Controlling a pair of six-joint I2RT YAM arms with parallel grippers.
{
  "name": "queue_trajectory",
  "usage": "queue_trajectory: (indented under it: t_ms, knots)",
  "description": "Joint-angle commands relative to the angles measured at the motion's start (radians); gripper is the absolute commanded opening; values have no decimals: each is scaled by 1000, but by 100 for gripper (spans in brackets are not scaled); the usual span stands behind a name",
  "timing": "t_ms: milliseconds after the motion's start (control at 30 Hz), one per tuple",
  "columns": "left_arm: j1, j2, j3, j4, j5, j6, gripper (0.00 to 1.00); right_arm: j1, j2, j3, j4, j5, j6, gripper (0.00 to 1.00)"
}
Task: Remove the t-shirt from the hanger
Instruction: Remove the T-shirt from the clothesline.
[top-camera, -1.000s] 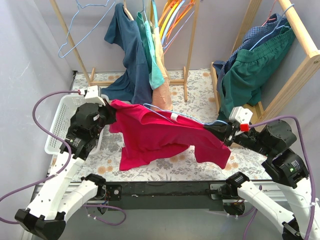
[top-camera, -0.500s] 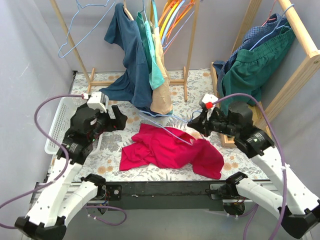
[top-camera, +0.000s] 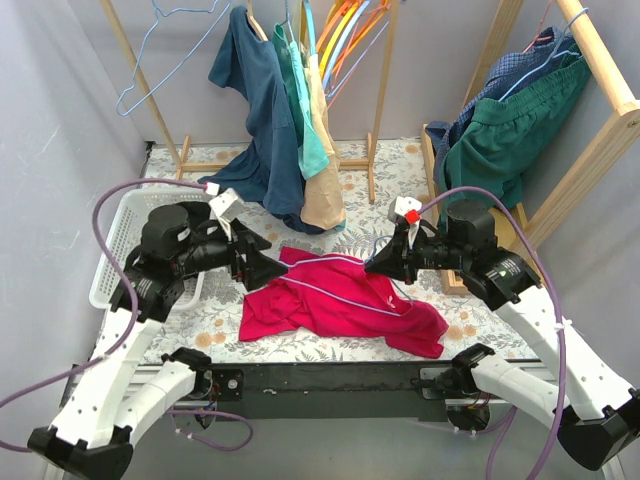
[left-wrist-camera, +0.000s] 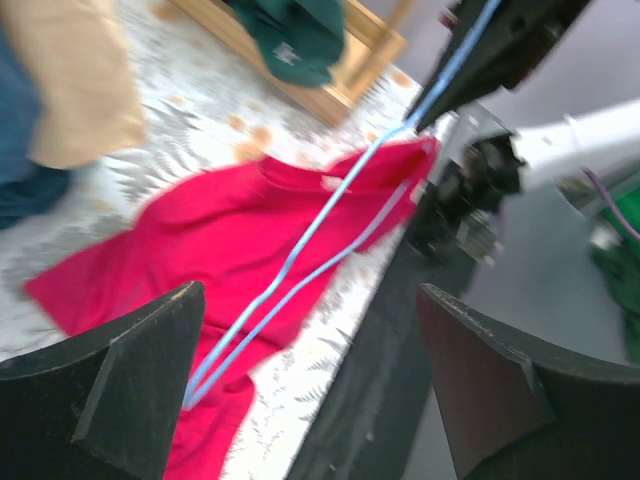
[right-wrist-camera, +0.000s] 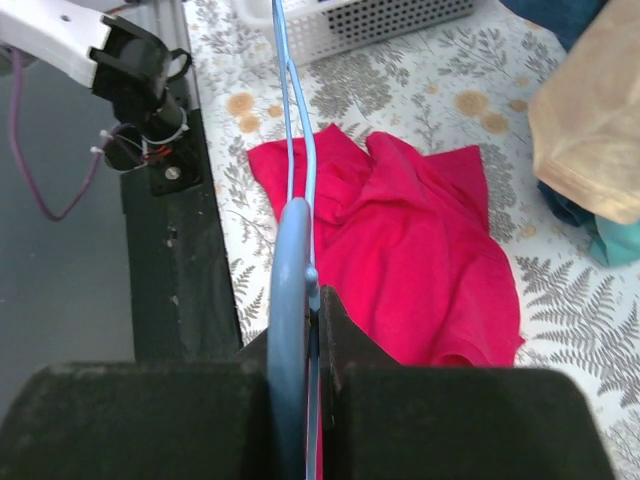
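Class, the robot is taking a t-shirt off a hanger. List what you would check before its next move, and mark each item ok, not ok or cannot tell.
1. Right gripper shut on the hanger: ok.
2. Left gripper open, holding nothing: ok.
3. T-shirt lying on the table: ok.
4. Hanger wholly out of the t-shirt: cannot tell; its far end meets the cloth.
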Motion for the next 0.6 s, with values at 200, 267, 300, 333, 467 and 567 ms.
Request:
queue_trajectory:
  t_ms: [200,267,300,333,467,567]
  knots:
    - [4,90,-46,29,312,17,82,6,22,73,14,-160,18,1]
    - [4,98,-52,38,327,17,81,7,28,74,14,-166,21,1]
    - [4,103,-54,41,336,20,81,6,29,74,13,-168,21,1]
    - [4,113,-57,44,346,21,80,7,29,74,16,-169,21,1]
    - [4,135,-75,61,378,13,79,9,37,79,19,-186,29,1]
    - [4,156,-93,78,378,1,79,14,40,82,29,-189,35,1]
